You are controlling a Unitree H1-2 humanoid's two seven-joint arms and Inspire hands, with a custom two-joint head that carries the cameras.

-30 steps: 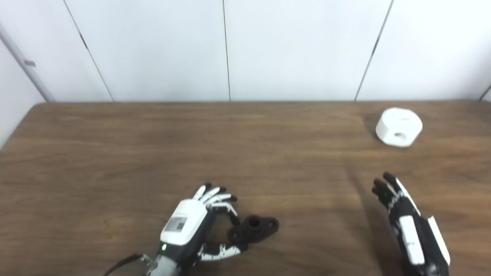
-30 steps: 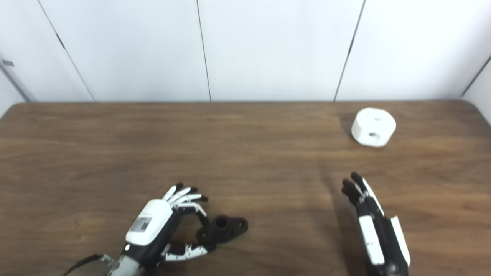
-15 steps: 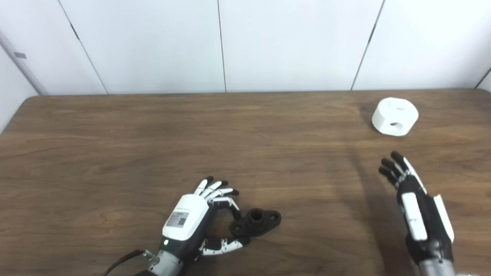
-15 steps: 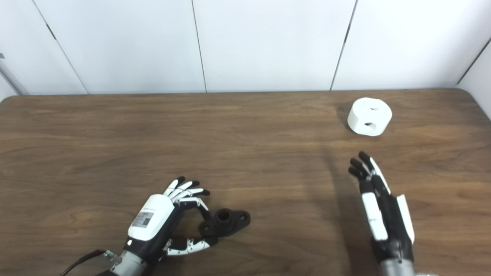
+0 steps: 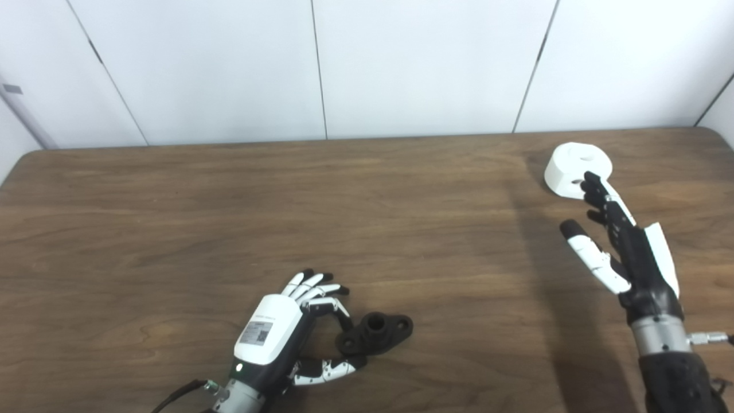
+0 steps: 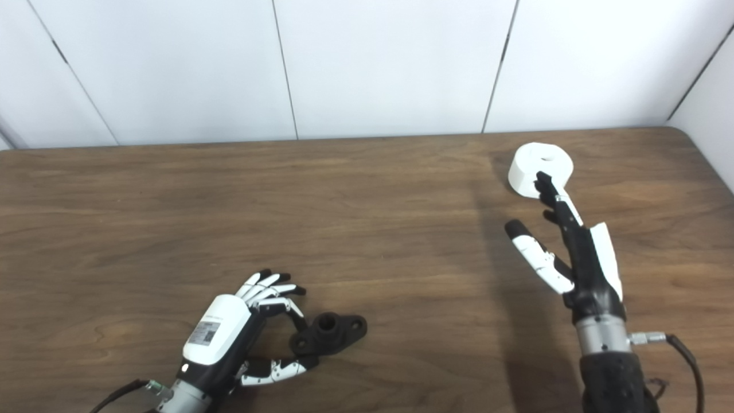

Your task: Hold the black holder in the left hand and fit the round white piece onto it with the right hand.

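The black holder (image 5: 375,331) lies flat on the wooden table (image 5: 287,218) near the front edge, also in the right eye view (image 6: 330,331). My left hand (image 5: 281,332) rests beside it, curled fingers (image 5: 330,304) above and thumb (image 5: 327,370) below the holder's left end; I cannot tell if they touch it. The round white piece (image 5: 576,160) sits on the table at the far right. My right hand (image 5: 622,246) is open, raised, thumb spread to the left. Its fingertips (image 6: 543,183) overlap the piece's near side.
White wall panels stand behind the table's far edge (image 5: 367,136). A cable (image 6: 682,353) runs from my right wrist. The table's right edge (image 6: 708,160) is close to the white piece.
My right hand has moved forward to the white piece and spread its thumb. My left hand and the holder have stayed put. The camera has shifted.
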